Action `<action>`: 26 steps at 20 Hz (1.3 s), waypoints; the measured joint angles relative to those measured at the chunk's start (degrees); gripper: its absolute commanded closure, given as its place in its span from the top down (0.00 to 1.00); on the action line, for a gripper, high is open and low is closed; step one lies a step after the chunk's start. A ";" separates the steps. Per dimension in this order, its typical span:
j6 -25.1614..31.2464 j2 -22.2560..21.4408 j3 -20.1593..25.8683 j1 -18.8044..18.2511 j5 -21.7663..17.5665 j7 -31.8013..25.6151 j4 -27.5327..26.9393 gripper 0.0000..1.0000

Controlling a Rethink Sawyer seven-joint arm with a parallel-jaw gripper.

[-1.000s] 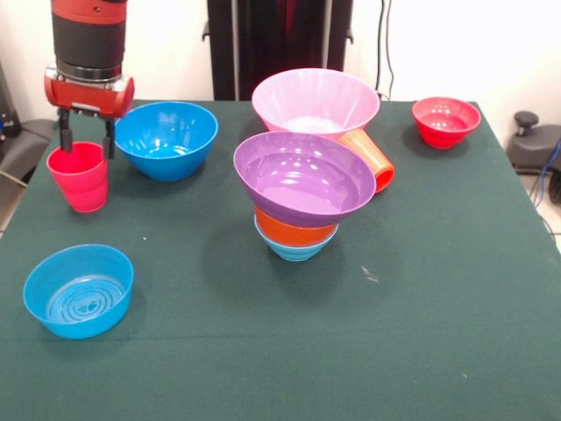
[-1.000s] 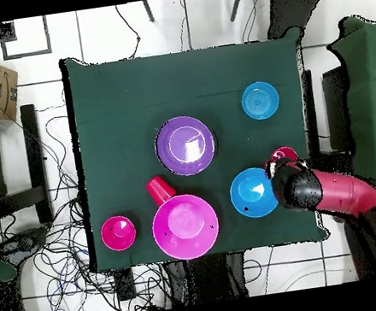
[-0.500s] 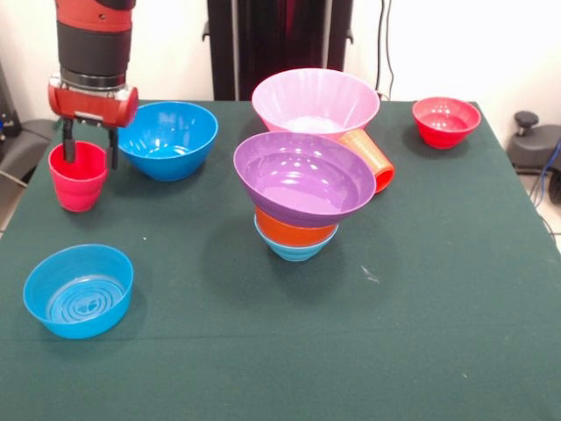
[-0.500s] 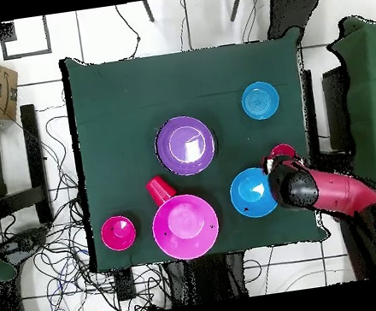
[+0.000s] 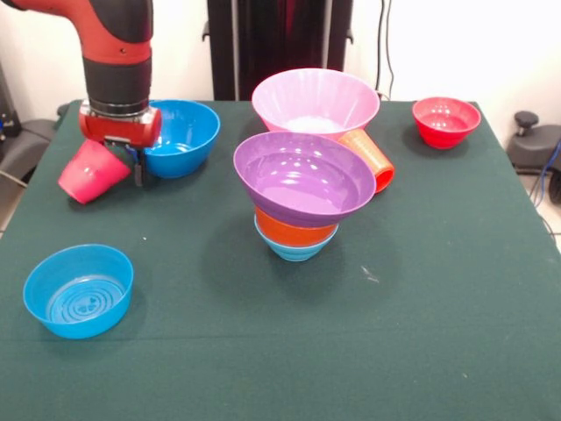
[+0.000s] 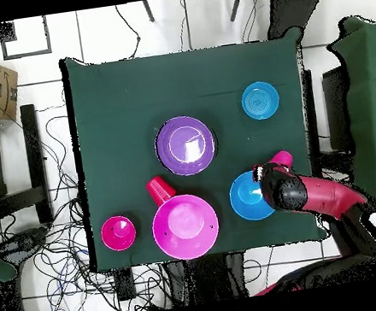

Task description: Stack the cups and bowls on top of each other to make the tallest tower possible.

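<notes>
hand (image 5: 116,156) pinching pinkish-red cup (image 5: 90,171) by the rim, cup tilted | deep blue bowl (image 5: 178,136) right behind hand | risk imo: lopsided grip, cup slips or clips that bowl

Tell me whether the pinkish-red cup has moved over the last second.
Yes. The pinkish-red cup stood upright left of the deep blue bowl in the front view; now it is tipped, its mouth up toward the gripper, which has shifted toward that bowl.

Six glossy plastic bowls (image 5: 305,178) and two small plastic tumbler cups (image 5: 91,171) sit around the stacked wide purple bowl.
</notes>
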 measured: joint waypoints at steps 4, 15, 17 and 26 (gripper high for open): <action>0.00 0.68 0.62 -0.86 0.01 0.00 0.00 1.00; -1.23 0.67 0.70 -0.74 0.10 0.38 0.02 1.00; -2.01 0.69 0.72 -0.73 0.10 0.64 0.03 1.00; -10.30 0.62 0.77 -1.00 0.08 2.13 0.04 1.00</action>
